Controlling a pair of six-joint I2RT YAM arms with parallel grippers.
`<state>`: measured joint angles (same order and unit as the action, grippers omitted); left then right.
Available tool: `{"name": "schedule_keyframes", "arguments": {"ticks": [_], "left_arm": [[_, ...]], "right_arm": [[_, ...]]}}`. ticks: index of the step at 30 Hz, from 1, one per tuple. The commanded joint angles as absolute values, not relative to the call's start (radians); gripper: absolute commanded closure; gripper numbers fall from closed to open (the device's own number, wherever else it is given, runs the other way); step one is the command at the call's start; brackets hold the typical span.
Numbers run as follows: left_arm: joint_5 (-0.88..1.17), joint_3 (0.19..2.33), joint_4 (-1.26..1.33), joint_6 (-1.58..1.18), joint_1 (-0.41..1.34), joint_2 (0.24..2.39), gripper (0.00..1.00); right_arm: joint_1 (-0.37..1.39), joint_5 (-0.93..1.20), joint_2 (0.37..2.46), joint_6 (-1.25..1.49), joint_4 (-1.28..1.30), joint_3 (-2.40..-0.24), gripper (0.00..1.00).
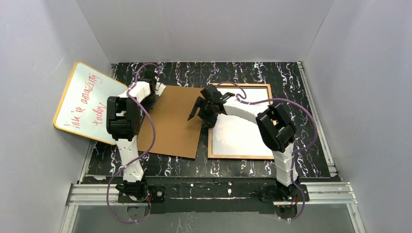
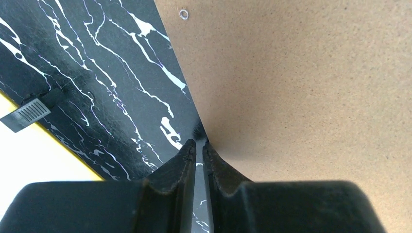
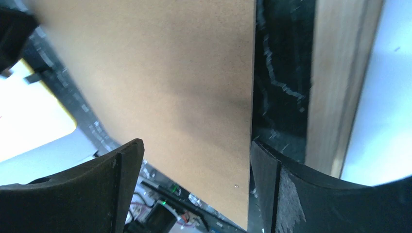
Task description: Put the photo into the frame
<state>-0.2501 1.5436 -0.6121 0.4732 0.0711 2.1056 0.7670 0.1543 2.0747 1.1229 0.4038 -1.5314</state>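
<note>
Top: plain brown fibreboard backing sheet point(image 1: 170, 124) at centre. Thin tan-edged rectangular frame point(image 1: 243, 156) lies just right of it, long axis near-to-far, right arm nearer. Landscape photo not identifiable.
Left wrist: left gripper point(image 2: 199, 148) nearly closed, beside sheet's edge.
Right wrist: right gripper point(image 3: 197, 145) wide open, empty, above gap between sheet and frame.

Free passages: a bare band of marbled table point(image 1: 204, 167) at 6 o'clock, and a narrow gap running from 12 to 6 o'clock between the backing board point(image 1: 172, 124) and the frame point(image 1: 240, 156). Obstructions: a whiteboard point(image 1: 85, 102) leaning at 9 o'clock, and enclosure walls point(image 1: 204, 29) at 9, 12 and 3 o'clock.
</note>
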Motion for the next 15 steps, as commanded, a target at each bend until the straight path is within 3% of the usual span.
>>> {"name": "schedule_keyframes", "arguments": {"ticks": [1,15], "left_arm": [[-0.072,1.494,-0.762,0.407,0.095,2.194,0.89],[0.13,1.497,-0.833,0.381,0.184,2.162,0.91]], "right_arm": [[0.776,0.3,1.918,1.183,0.152,-1.524,0.13],[0.759,0.241,1.714,1.27,0.06,-1.304,0.15]]}}
